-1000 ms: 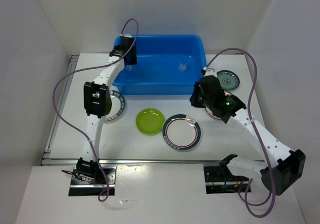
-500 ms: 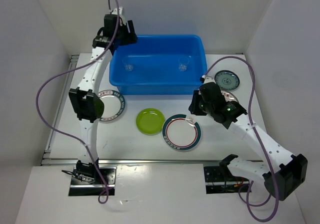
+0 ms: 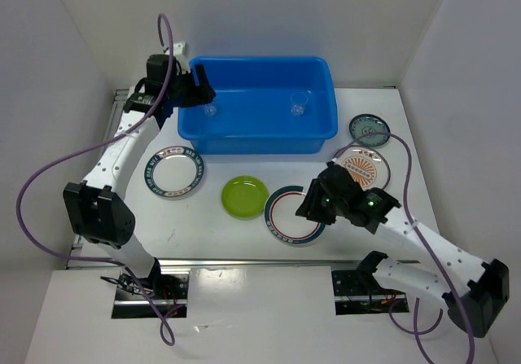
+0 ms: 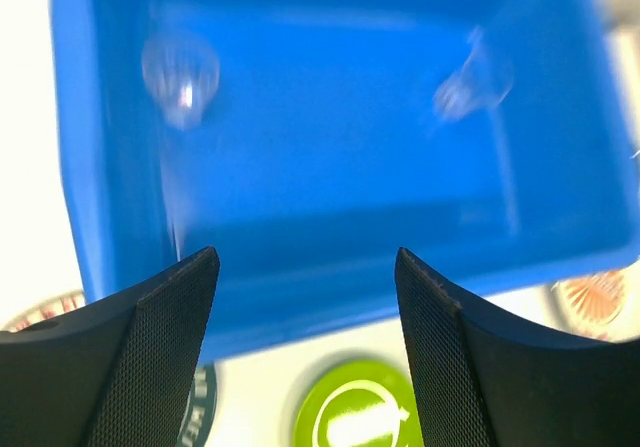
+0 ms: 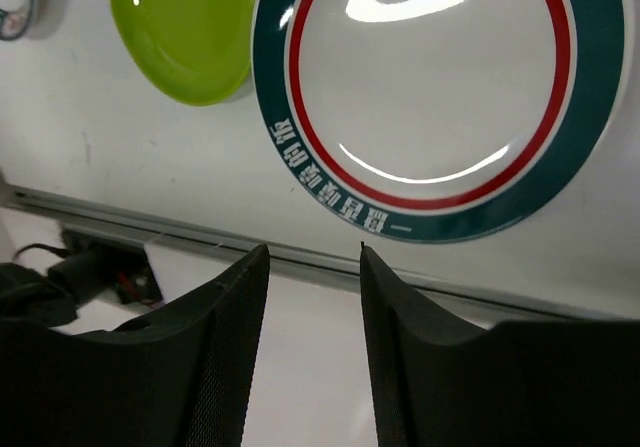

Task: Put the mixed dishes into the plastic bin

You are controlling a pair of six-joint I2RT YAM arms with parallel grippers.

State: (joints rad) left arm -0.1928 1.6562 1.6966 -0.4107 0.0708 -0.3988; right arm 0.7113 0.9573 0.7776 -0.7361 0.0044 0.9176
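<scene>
Two small clear cups (image 3: pixel 210 110) (image 3: pixel 299 103) in my bright blue plastic tub (image 3: pixel 256 142); flat outside: lime-green plate (image 3: pixel 244 196), orange-sunburst plate (image 3: pixel 363 167), dark-teal plate (image 3: pixel 369 128), two teal-rimmed white plates (image 3: pixel 172 171) (image 3: pixel 285 216).

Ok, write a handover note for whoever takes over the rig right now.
Left hand: open, empty, at the large blue plastic bin's far left corner.
Right hand: open, empty, by the white round plate with teal-and-red rim.
Done: two small clear cups sit in the bin.
Left: five plates on the table: that one, the lime-green plate, the second teal-rimmed white plate, the orange-sunburst plate, the small dark teal plate.
</scene>
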